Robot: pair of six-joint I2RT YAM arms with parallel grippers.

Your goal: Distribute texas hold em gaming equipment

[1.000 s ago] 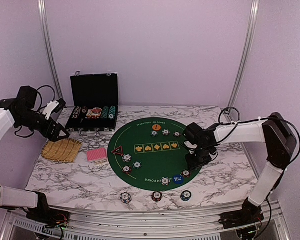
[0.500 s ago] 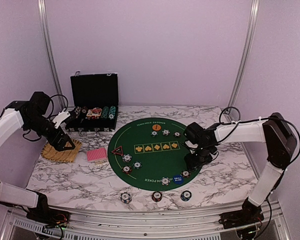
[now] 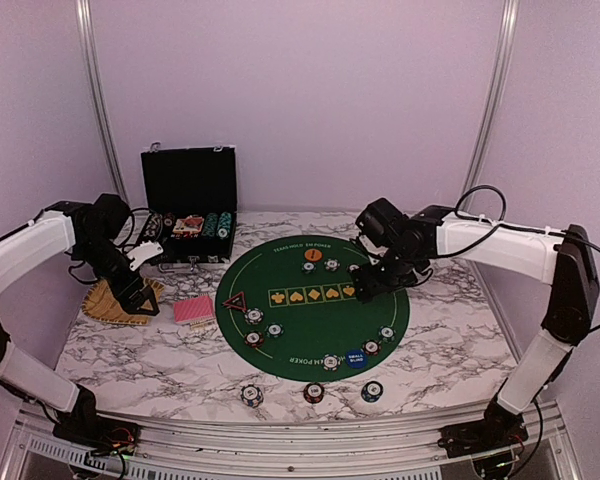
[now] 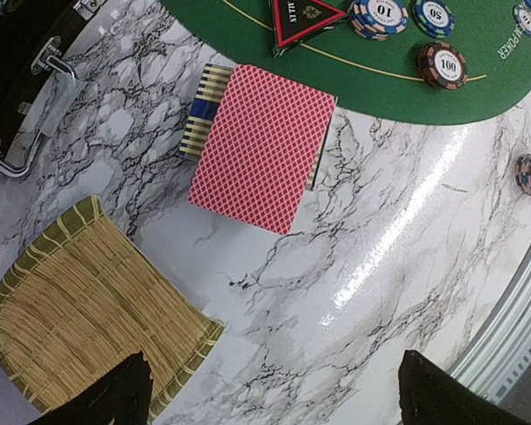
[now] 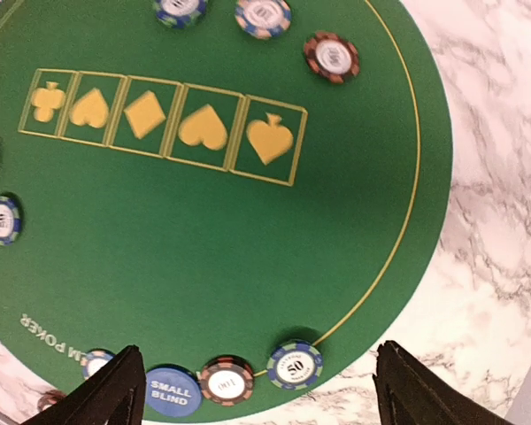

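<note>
Right gripper [image 5: 264,400]: jaws spread wide with nothing between them, hanging over the right half of the green felt mat [image 5: 203,239]. Beneath it, along the mat's near-right rim, lie striped poker chips [image 5: 294,365] in an arc. The blue "small blind" disc [image 5: 174,390] sits among them, each piece touching its neighbour or nearly so. Left gripper [image 4: 279,403]: jaws fully spread and likewise empty, poised above the marble table [image 4: 380,266], with one finger by the corner of the straw tray [image 4: 71,310]. Just beyond it are the red-backed playing cards [image 4: 264,159], a deck lying face down and askew on top of a striped one on the marble beside the mat's left edge. Further items on the mat: the dark red-edged triangle [image 4: 303,16] at the left rim with three chips near it, and the orange disc [image 3: 309,255] with a few chips at the far rim. Off the mat, three chip stacks stand in a row on the near marble; the overhead view does not show where they are meant to go. The open case [image 3: 188,215] stands at the far left and appears to have chips left in its trays, though they are too small to count. Status, as assessed: chips and markers are largely laid out round the mat. The five printed suit boxes at its centre are bare. Dealing the cards is outstanding, and perhaps placing the near stacks too.
</note>
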